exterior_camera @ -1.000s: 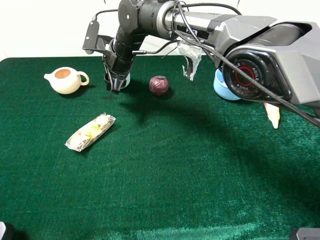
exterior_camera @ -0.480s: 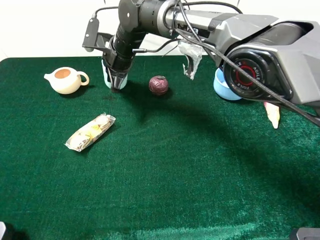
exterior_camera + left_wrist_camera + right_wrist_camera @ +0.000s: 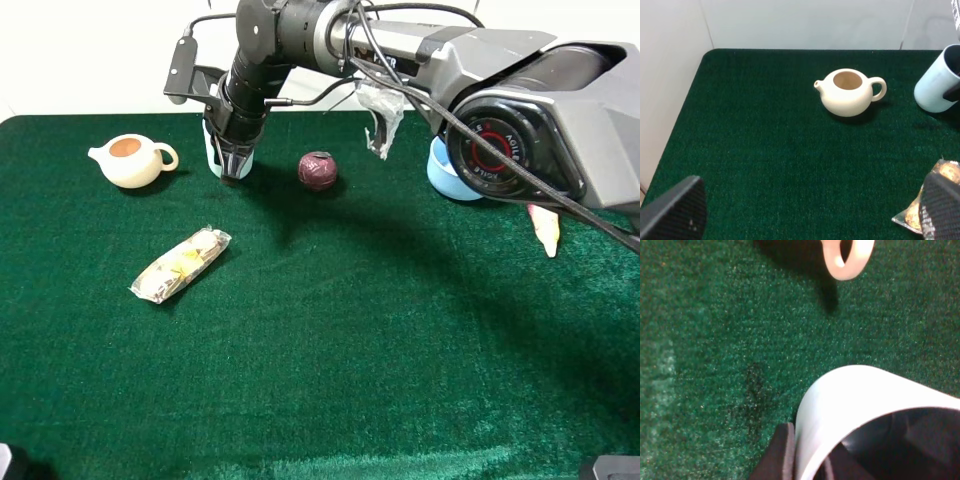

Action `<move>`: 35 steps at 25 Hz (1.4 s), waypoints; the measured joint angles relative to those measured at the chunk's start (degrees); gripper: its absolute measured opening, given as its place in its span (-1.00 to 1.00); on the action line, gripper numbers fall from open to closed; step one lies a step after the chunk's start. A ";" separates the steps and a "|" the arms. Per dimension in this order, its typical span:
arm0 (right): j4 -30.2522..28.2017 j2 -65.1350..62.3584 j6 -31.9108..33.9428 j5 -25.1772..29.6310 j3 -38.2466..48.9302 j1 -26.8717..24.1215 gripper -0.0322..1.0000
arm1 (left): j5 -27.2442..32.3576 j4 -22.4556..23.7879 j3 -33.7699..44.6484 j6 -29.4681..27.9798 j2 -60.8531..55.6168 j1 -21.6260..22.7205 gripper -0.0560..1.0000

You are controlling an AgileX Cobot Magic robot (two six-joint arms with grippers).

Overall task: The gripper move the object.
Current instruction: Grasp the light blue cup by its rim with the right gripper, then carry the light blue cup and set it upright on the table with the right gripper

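Note:
The tall pale blue-green cup point(image 3: 214, 150) stands at the back left of the green cloth, between the teapot and the dark ball. My right gripper point(image 3: 232, 168) reaches across from the right and is shut on the cup's rim. In the right wrist view one black finger point(image 3: 778, 456) lies outside the cup wall point(image 3: 850, 395) and the other is inside it. The cup also shows, leaning, in the left wrist view point(image 3: 938, 81). My left gripper point(image 3: 810, 215) is open and empty, high over the cloth, well short of the teapot.
A cream teapot point(image 3: 131, 160) point(image 3: 849, 93) stands just left of the cup. A dark red ball point(image 3: 319, 170) lies to its right. A snack packet point(image 3: 180, 264) lies nearer the front. A squat light-blue bowl point(image 3: 448, 176) is at the back right, and crumpled plastic hangs from my right arm.
My right gripper has risen a little and shifted slightly left at the cup; more of the cup's wall now shows left of the fingers. Other things have not moved.

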 joint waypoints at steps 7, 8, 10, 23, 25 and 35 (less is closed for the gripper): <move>0.00 0.00 0.00 0.93 -0.58 0.00 -0.89 | 0.00 0.00 0.00 0.00 0.00 0.00 0.70; 0.00 -0.02 0.27 1.83 -0.91 0.00 -0.89 | 0.00 0.00 0.00 0.00 0.00 0.00 0.70; -0.06 -0.31 1.42 3.23 -1.57 0.00 -0.89 | 0.00 0.00 0.00 0.00 0.00 0.00 0.70; -7.21 -7.21 11.98 17.74 -6.43 -2.49 -0.89 | 0.00 0.00 0.00 0.00 0.00 0.00 0.70; -8.19 -8.75 13.70 20.08 -6.43 -3.17 -0.89 | 0.00 0.00 0.00 0.00 0.00 0.00 0.70; -13.11 -16.64 24.69 20.92 -5.56 -4.64 -0.89 | 0.00 0.00 0.00 0.00 0.00 0.00 0.70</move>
